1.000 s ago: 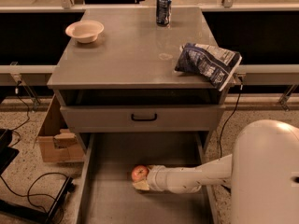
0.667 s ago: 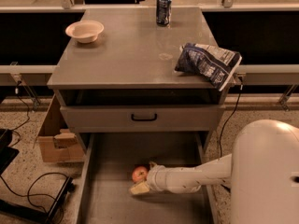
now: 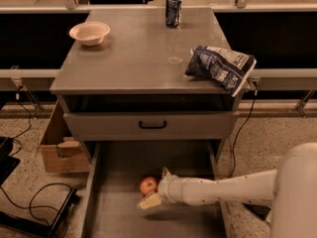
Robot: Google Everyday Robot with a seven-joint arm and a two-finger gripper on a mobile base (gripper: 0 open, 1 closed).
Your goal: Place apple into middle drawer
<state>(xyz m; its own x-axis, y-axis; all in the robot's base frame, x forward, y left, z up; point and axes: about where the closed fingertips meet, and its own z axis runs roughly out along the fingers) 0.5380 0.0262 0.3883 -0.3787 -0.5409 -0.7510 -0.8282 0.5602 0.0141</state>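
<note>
The apple (image 3: 147,185), small and red with a yellowish blush, rests on the flat bottom of the open middle drawer (image 3: 148,157), a long grey tray pulled out under the cabinet. My gripper (image 3: 155,187) reaches in from the right, low inside the drawer and right next to the apple. It is open. One finger (image 3: 149,201) lies in front of the apple, the other (image 3: 164,172) to its right. The apple sits between them near their tips.
On the cabinet top stand a cream bowl (image 3: 89,32), a dark soda can (image 3: 173,10) and a blue chip bag (image 3: 220,67). A shut drawer front with a black handle (image 3: 152,125) sits above the open drawer. A cardboard box (image 3: 59,150) and cables (image 3: 29,197) lie at the left.
The gripper's fingers have spread apart around the apple. The apple stays at the same spot on the drawer bottom. The arm has barely moved.
</note>
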